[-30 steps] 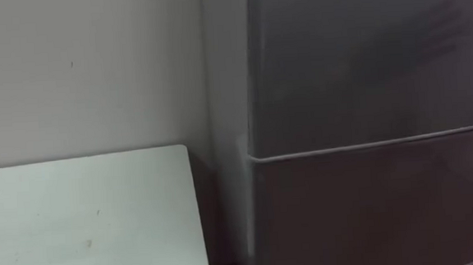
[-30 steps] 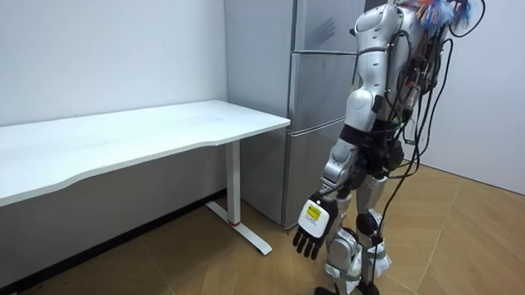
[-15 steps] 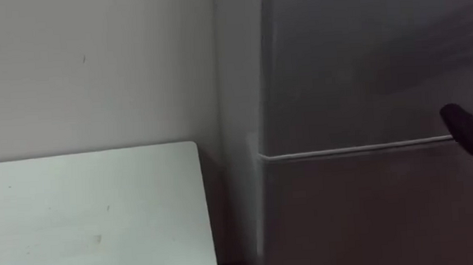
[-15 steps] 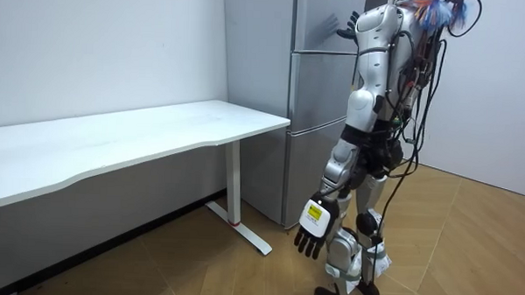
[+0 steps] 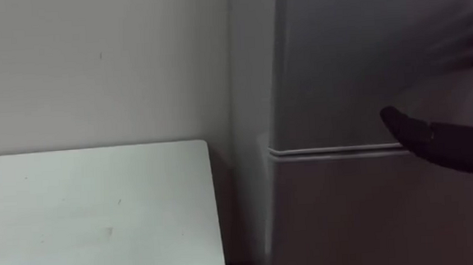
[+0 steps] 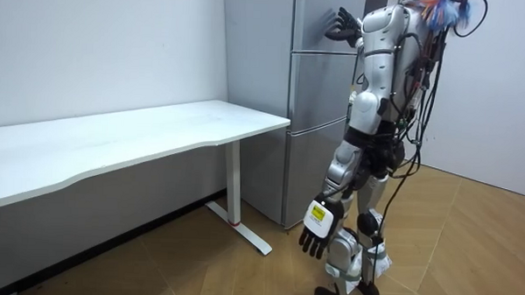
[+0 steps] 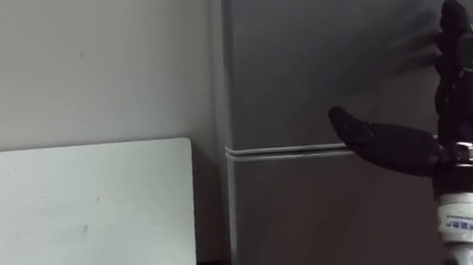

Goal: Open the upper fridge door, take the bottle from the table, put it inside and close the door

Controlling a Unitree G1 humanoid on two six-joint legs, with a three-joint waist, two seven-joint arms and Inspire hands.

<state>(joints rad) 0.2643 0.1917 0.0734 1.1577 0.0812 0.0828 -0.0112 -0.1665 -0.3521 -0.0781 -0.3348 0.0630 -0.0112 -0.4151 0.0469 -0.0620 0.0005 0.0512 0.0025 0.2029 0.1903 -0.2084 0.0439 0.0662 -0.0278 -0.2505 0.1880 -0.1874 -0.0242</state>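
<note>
A humanoid robot stands facing the fridge [image 7: 315, 70], its right hand [image 7: 459, 115] raised at 3 o'clock in the eye views, thumb stretched toward 9 o'clock and fingers straight up toward 12, holding nothing. A second ago only a dark sliver showed at that edge, and half a second ago a single tip. Now the thumb reaches well in across the seam [image 7: 287, 150] between the upper and lower doors. The whole eye picture has also slid sideways since then, which is the camera's own shift. In the room view the robot keeps its spot on the wood floor [image 6: 469, 251], and the raised hand has come out from behind its chest onto the upper door at 1 o'clock.

The left hand [image 6: 317, 228] hangs by the thigh at 5 o'clock in the room view, fingers loosely relaxed and empty, a touch nearer the leg than before.

The white table [image 7: 77, 216] fills 8 o'clock in the eye views, its corner just beside the fridge's side, with the pale wall [image 7: 84, 60] behind.

Both doors lie flush and shut. Whether the fingertips press the upper door or stop just short cannot be told. The right hand is cut off at the edge in the left eye view, and its wrist runs out at 5 o'clock in the right eye view. No bottle is in view.
</note>
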